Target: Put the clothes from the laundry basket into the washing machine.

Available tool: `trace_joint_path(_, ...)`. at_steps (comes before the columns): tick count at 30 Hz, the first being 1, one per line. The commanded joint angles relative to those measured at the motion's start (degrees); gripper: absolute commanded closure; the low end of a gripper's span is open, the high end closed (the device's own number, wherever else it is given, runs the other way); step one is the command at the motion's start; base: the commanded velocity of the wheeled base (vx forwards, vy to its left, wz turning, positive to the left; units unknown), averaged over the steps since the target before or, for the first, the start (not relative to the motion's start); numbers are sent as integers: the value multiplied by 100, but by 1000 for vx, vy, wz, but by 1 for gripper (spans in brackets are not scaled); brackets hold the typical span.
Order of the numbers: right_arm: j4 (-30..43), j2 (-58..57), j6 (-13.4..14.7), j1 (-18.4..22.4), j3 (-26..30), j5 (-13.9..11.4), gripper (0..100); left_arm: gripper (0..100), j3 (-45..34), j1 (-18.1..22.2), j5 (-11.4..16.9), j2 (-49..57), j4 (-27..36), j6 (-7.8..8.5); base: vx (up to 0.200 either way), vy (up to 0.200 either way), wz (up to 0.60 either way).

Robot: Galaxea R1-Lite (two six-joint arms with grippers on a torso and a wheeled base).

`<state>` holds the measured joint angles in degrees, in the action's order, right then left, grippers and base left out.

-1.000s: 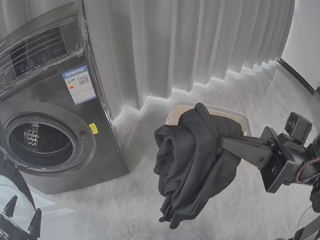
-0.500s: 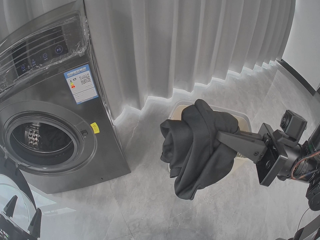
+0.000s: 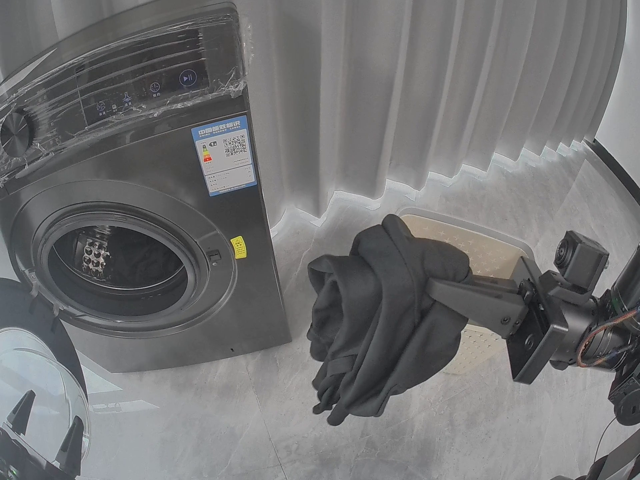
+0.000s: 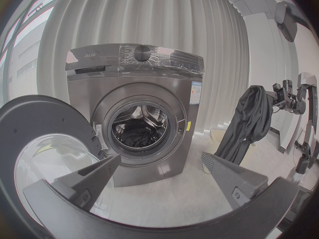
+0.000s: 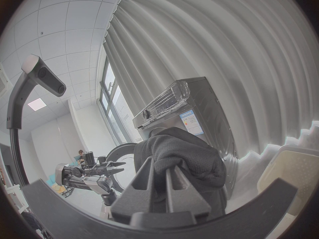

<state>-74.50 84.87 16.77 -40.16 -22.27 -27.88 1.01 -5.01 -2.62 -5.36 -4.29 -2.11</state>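
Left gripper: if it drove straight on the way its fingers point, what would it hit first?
The open left gripper would probably meet the grey steel washing machine, at or just below its round drum opening; depth is unclear.

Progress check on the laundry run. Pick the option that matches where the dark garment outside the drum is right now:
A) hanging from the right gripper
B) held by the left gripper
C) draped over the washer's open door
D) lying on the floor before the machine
A: the dark garment hangs clamped in the right gripper, off the floor between the washing machine and the laundry basket; the left gripper is open and empty.
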Motion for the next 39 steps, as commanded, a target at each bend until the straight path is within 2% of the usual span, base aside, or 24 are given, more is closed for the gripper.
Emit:
trace_joint_path(1, -3, 12, -43, -10, 12, 2, 100, 0, -101, 0, -2, -9, -2, 0, 0, 0, 600)
trace_joint_path(8, -3, 12, -43, -80, 12, -25, 100, 0, -101, 0, -10, -9, -2, 18, 0, 0, 600)
trace_joint_path(19, -3, 21, -60, -212, 100, -25, 100, 0, -101, 0, -19, -9, -2, 9, 0, 0, 0)
trace_joint_path(25, 5, 56, -51, -203, 100, 19, 100, 0, -101, 0, -19, -9, -2, 0, -200, 0, 0)
trace_joint_path(35, -3, 65, -51, -142, 153, 37, 100, 0, -101, 0, -2, -9, -2, 9, 0, 0, 0)
trace_joint_path(39, -21, 73, -60, -133, 65, 19, 100, 0, -101, 0, -10, -9, -2, 18, 0, 0, 600)
